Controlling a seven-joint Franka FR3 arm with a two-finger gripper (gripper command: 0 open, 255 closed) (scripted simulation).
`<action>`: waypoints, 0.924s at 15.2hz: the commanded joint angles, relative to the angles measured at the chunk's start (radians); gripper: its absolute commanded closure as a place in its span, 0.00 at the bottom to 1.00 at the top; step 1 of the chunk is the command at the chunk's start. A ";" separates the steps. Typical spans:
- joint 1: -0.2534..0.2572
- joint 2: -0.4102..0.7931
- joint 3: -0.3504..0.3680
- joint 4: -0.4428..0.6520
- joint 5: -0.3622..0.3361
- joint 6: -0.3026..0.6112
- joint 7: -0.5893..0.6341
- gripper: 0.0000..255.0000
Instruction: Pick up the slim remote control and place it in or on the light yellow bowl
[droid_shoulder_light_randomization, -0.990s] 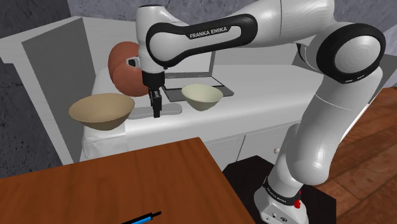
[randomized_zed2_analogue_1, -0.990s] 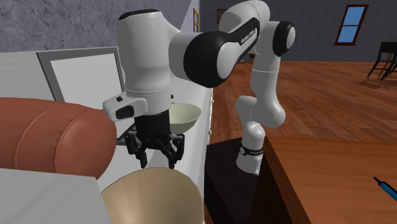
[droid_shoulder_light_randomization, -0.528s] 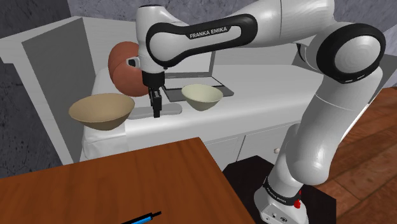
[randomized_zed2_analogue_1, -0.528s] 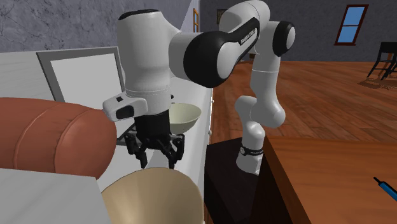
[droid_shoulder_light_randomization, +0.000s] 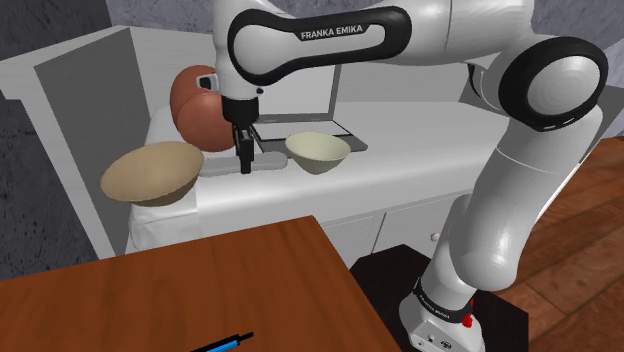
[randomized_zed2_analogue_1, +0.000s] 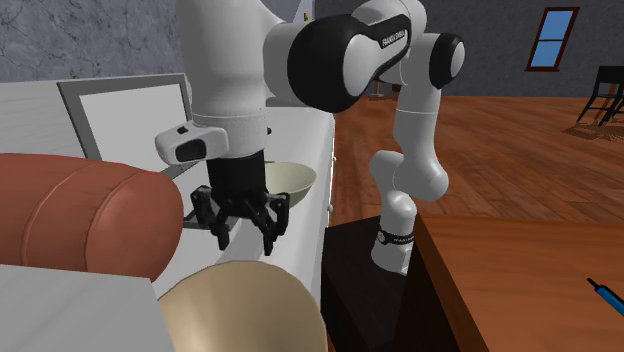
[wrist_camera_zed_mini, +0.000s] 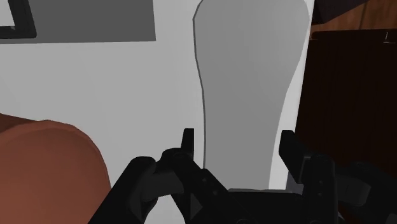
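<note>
The slim remote control (wrist_camera_zed_mini: 248, 89) is a plain grey, flat slab. My black gripper (wrist_camera_zed_mini: 237, 147) is shut on it, with one finger (wrist_camera_zed_mini: 188, 145) on each long side near the middle. In the shoulder view the gripper (droid_shoulder_light_randomization: 244, 165) holds the remote (droid_shoulder_light_randomization: 268, 162) level, just above the white counter. The light yellow bowl (droid_shoulder_light_randomization: 318, 150) stands on the counter right beside the remote's end, toward that view's right. In the second exterior view the gripper (randomized_zed2_analogue_1: 245, 222) hangs in front of the pale bowl (randomized_zed2_analogue_1: 286, 180).
A larger tan bowl (droid_shoulder_light_randomization: 148, 172) sits tilted at the counter's left end, close to the remote's other end. A brown rounded cushion (droid_shoulder_light_randomization: 198, 105) and an open laptop (droid_shoulder_light_randomization: 310, 105) lie behind. A wooden table (droid_shoulder_light_randomization: 190, 290) stands in front, and the robot's stand (droid_shoulder_light_randomization: 450, 320) at lower right.
The arm has risen a little and lifted the remote off the counter. The tan bowl has shifted slightly toward the shoulder view's left and tilted.
</note>
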 joint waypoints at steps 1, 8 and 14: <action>-0.001 -0.002 -0.001 0.026 0.000 -0.027 -0.002 1.00; 0.000 0.005 -0.001 0.128 -0.001 -0.123 -0.003 1.00; 0.001 0.021 0.000 0.228 -0.004 -0.207 -0.002 1.00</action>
